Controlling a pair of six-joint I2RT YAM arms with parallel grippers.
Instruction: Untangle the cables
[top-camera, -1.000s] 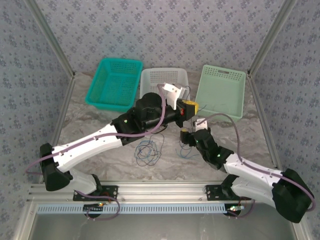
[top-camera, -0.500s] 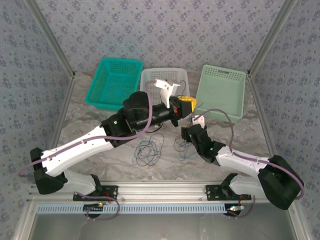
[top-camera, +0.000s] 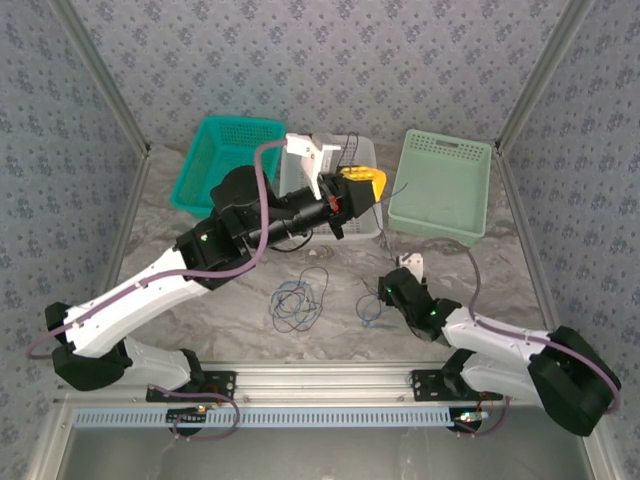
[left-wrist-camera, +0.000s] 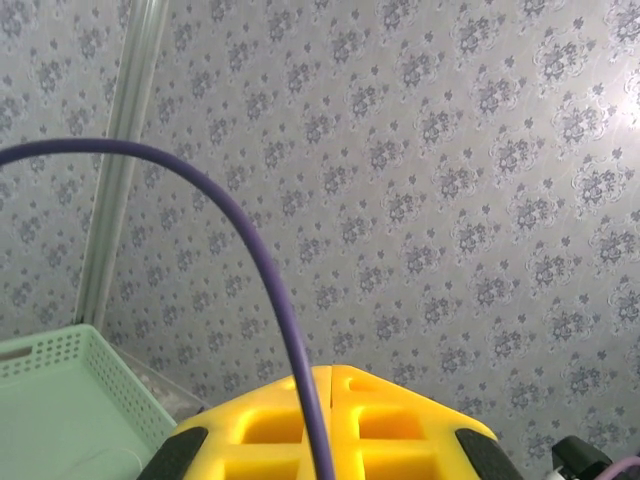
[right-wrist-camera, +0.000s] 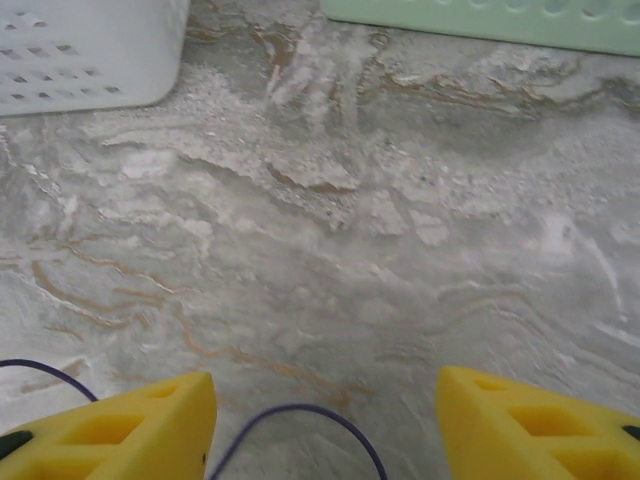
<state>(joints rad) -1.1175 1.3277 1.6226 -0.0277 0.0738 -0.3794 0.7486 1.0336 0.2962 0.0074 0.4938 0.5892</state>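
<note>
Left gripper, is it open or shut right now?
Shut: the left gripper shows its yellow fingers pressed together with no gap in the wrist view, and a purple cable arcs up from their seam.

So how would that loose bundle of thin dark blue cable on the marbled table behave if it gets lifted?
Probably floppy: the thin dark blue cable bundle lies in slack loops. Likely very light; a similar thin purple cable arcs freely from the shut left tool. Its overlapping loops may well snag on each other.
</note>
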